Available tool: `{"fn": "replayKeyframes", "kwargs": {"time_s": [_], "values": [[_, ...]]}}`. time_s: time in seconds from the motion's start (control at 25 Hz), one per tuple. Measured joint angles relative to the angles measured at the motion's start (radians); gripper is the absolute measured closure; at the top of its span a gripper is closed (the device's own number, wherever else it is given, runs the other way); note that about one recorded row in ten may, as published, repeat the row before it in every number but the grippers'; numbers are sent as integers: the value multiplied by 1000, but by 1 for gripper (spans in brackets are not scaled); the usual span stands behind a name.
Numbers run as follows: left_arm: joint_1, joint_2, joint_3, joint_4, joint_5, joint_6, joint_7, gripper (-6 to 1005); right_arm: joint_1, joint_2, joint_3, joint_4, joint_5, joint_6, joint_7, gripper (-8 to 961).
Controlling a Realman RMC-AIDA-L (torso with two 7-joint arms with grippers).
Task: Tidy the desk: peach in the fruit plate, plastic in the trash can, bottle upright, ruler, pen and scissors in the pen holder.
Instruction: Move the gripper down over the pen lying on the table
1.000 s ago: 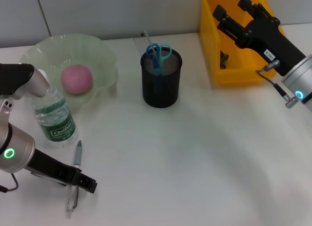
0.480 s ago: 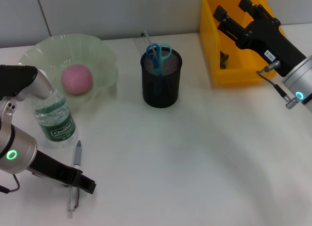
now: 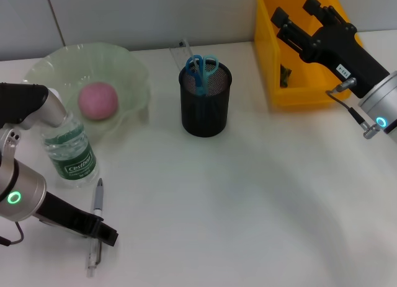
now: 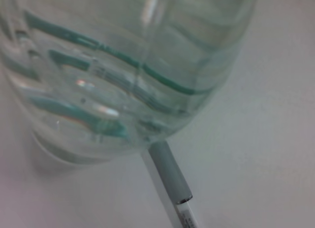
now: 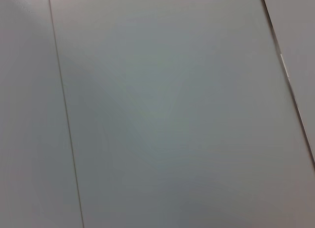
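The pink peach lies in the pale green fruit plate. Beside the plate, the clear bottle with a green label stands upright. A grey pen lies flat on the table near the bottle's base. My left gripper sits low across the pen's middle. Blue scissors and a clear ruler stand in the black mesh pen holder. Over the yellow trash can my right gripper hangs open and holds nothing. A dark crumpled piece, apparently the plastic, lies inside.
Grey wall panels run behind the white table, and the right wrist view shows only them. The trash can stands at the back right, with the pen holder at the back centre.
My left gripper has moved slightly down, toward the table. The pen, the bottle and the right arm have not moved.
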Motion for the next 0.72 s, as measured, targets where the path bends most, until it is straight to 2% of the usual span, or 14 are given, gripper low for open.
{"fn": "replayKeyframes", "kwargs": {"time_s": [0.16, 0.36, 0.72], "values": [[2, 0, 2, 4, 0, 2, 2, 409, 0, 0, 1, 0, 0, -1, 7, 128], [2, 0, -2, 8, -7, 12, 6, 413, 0, 0, 1, 0, 0, -1, 8, 128], [-11, 4, -60, 48, -12, 54, 19, 443, 3, 0, 0, 0, -2, -1, 8, 128]]}}
